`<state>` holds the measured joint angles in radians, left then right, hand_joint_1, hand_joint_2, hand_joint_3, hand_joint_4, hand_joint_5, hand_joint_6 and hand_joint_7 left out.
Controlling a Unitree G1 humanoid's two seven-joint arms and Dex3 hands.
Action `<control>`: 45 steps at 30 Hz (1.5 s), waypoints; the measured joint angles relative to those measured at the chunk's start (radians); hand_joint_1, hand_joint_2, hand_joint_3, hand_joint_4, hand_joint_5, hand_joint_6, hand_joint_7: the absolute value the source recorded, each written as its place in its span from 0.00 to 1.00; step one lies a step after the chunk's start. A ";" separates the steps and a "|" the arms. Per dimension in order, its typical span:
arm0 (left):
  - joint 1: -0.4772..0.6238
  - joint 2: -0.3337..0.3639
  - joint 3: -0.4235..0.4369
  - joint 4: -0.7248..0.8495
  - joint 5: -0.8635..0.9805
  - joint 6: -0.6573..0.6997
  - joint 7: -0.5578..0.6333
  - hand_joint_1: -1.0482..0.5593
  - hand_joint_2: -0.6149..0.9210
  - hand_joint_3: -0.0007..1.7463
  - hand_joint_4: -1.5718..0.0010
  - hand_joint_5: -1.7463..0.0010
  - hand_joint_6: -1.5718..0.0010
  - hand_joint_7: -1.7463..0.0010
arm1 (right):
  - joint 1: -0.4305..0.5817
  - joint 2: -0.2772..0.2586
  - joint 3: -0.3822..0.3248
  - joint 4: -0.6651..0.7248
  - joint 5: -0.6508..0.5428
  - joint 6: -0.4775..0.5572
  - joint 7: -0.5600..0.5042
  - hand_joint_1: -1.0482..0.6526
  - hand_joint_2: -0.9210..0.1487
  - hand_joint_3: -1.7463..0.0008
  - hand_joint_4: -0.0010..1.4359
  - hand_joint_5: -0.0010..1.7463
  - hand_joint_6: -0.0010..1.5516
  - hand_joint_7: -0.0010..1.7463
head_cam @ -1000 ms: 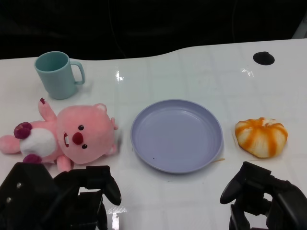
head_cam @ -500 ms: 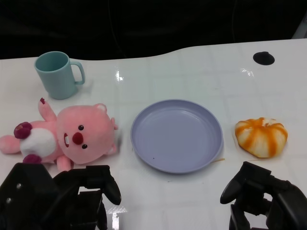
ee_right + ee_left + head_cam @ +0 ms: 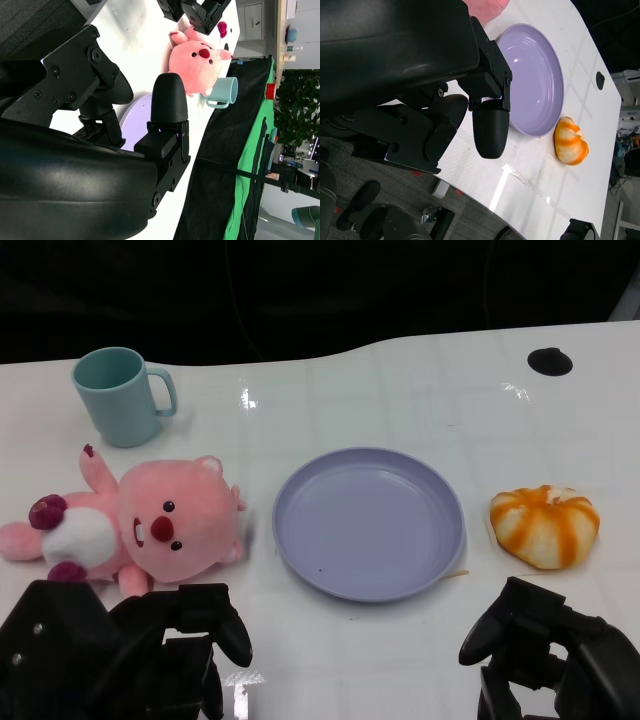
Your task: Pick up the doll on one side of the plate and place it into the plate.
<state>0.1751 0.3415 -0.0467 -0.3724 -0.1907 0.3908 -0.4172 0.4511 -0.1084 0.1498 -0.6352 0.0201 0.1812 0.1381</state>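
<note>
Nothing has shifted since the earlier frames: both hands sit where they were at the near edge of the table, and no object has moved. Nearest the toy, the left hand [image 3: 150, 650] hangs low with its fingers nearly closed, grasping nothing; the right hand [image 3: 545, 650] is likewise empty, fingers nearly closed. Just beyond the left hand lies the pink plush doll with a white belly and red nose [image 3: 140, 530], on its back, to the left of the round lilac plastic plate [image 3: 370, 522] and close to its rim without touching. By my reading the reach has not begun. The next move calls for the left hand to go forward, close around the doll's soft head or body, lift and carry it rightward over the rim. A teal handled mug [image 3: 122, 395] stands just behind the doll, so the approach wants care. An orange-and-white striped bun-shaped toy [image 3: 545, 527] lies right of the plate, well clear of that path.
</note>
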 measured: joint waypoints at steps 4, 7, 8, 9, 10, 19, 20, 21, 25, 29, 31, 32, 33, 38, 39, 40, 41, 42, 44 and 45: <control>0.000 0.001 0.000 0.000 0.000 0.000 0.000 0.60 0.71 0.72 0.56 0.00 0.56 0.13 | 0.000 0.000 0.000 0.000 0.000 0.000 0.000 0.67 0.41 0.25 0.48 1.00 0.36 0.90; 0.000 0.001 0.001 0.000 0.000 0.001 0.000 0.60 0.71 0.72 0.56 0.00 0.56 0.13 | 0.000 0.000 0.000 0.000 0.000 0.000 0.001 0.67 0.41 0.25 0.48 1.00 0.36 0.90; 0.000 0.001 0.001 0.000 0.000 0.001 0.000 0.59 0.71 0.72 0.56 0.00 0.57 0.13 | 0.001 0.000 0.000 0.000 0.000 -0.001 0.001 0.67 0.41 0.25 0.48 1.00 0.36 0.90; 0.001 0.001 0.001 0.000 0.000 0.001 0.000 0.59 0.71 0.71 0.57 0.00 0.57 0.14 | 0.001 0.000 0.000 0.000 0.001 -0.001 0.002 0.67 0.41 0.25 0.48 1.00 0.36 0.90; 0.002 0.001 0.002 -0.001 0.000 0.001 0.000 0.59 0.71 0.71 0.56 0.01 0.57 0.15 | 0.002 0.000 0.000 0.000 0.001 -0.003 0.002 0.67 0.41 0.25 0.48 1.00 0.36 0.90; 0.027 -0.030 0.044 -0.021 -0.013 -0.034 0.013 0.62 0.75 0.66 0.61 0.19 0.58 0.43 | 0.015 0.000 0.001 -0.008 0.000 -0.007 0.004 0.67 0.42 0.24 0.48 1.00 0.36 0.91; 0.029 -0.031 0.047 -0.023 -0.013 -0.048 0.013 0.62 0.75 0.64 0.62 0.20 0.58 0.45 | 0.015 0.000 0.001 -0.010 0.000 -0.007 0.004 0.67 0.42 0.24 0.48 1.00 0.36 0.91; 0.030 -0.030 0.052 -0.026 -0.010 -0.059 0.014 0.59 0.77 0.59 0.64 0.23 0.60 0.49 | 0.015 0.000 0.001 -0.011 0.000 -0.007 0.004 0.66 0.42 0.24 0.48 1.00 0.36 0.91; 0.032 -0.026 0.072 -0.036 0.011 -0.114 0.018 0.51 0.86 0.38 0.66 0.33 0.61 0.63 | 0.017 -0.001 0.001 -0.019 0.000 -0.007 0.004 0.66 0.42 0.24 0.49 1.00 0.36 0.91; 0.032 -0.014 0.078 -0.039 0.046 -0.164 0.019 0.49 0.97 0.14 0.67 0.46 0.59 0.80 | 0.017 -0.001 0.001 -0.022 0.000 -0.007 0.004 0.66 0.43 0.24 0.49 1.00 0.36 0.91; 0.032 -0.010 0.083 -0.040 0.065 -0.184 0.020 0.47 0.99 0.08 0.68 0.51 0.60 0.85 | 0.016 -0.001 0.001 -0.022 0.000 -0.007 0.004 0.67 0.43 0.24 0.49 1.00 0.36 0.90; 0.032 -0.006 0.087 -0.042 0.071 -0.190 0.021 0.46 1.00 0.07 0.68 0.53 0.60 0.86 | 0.016 -0.001 0.001 -0.022 0.000 -0.007 0.004 0.67 0.43 0.24 0.49 1.00 0.36 0.90; 0.032 -0.001 0.089 -0.043 0.079 -0.198 0.022 0.45 1.00 0.07 0.69 0.53 0.60 0.87 | 0.016 -0.001 0.001 -0.022 0.000 -0.007 0.004 0.67 0.43 0.24 0.49 1.00 0.36 0.90; 0.030 0.019 0.096 -0.064 0.153 -0.244 0.035 0.38 1.00 0.04 0.78 0.59 0.67 0.93 | 0.016 -0.001 0.001 -0.022 -0.001 -0.007 0.005 0.67 0.43 0.23 0.49 1.00 0.36 0.91; 0.028 0.023 0.098 -0.068 0.164 -0.253 0.038 0.37 1.00 0.03 0.79 0.60 0.68 0.94 | 0.016 -0.001 0.001 -0.022 -0.001 -0.007 0.005 0.67 0.43 0.23 0.49 1.00 0.36 0.91; 0.027 0.026 0.100 -0.072 0.178 -0.259 0.039 0.37 1.00 0.03 0.80 0.61 0.68 0.94 | 0.016 -0.001 0.001 -0.022 -0.001 -0.007 0.005 0.67 0.43 0.23 0.49 1.00 0.36 0.91; 0.027 0.027 0.102 -0.075 0.185 -0.262 0.039 0.36 1.00 0.03 0.80 0.61 0.68 0.95 | 0.016 -0.001 0.001 -0.022 -0.001 -0.007 0.005 0.67 0.43 0.23 0.49 1.00 0.36 0.91; 0.027 0.031 0.103 -0.078 0.200 -0.270 0.040 0.35 1.00 0.02 0.83 0.64 0.71 0.96 | 0.016 -0.001 0.001 -0.022 -0.001 -0.007 0.005 0.67 0.43 0.23 0.49 1.00 0.36 0.91; 0.027 0.049 0.107 -0.083 0.244 -0.297 0.050 0.34 1.00 0.01 0.86 0.66 0.73 0.98 | 0.016 -0.001 0.001 -0.022 0.000 -0.007 0.006 0.67 0.43 0.22 0.49 1.00 0.37 0.91; 0.026 0.056 0.112 -0.087 0.266 -0.312 0.057 0.33 1.00 0.01 0.87 0.67 0.74 0.98 | 0.016 -0.001 0.001 -0.022 0.000 -0.007 0.006 0.67 0.43 0.22 0.49 1.00 0.36 0.91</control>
<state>0.2011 0.3977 0.0655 -0.4592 0.0751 0.0792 -0.3606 0.4669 -0.1094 0.1506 -0.6575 0.0200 0.1739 0.1445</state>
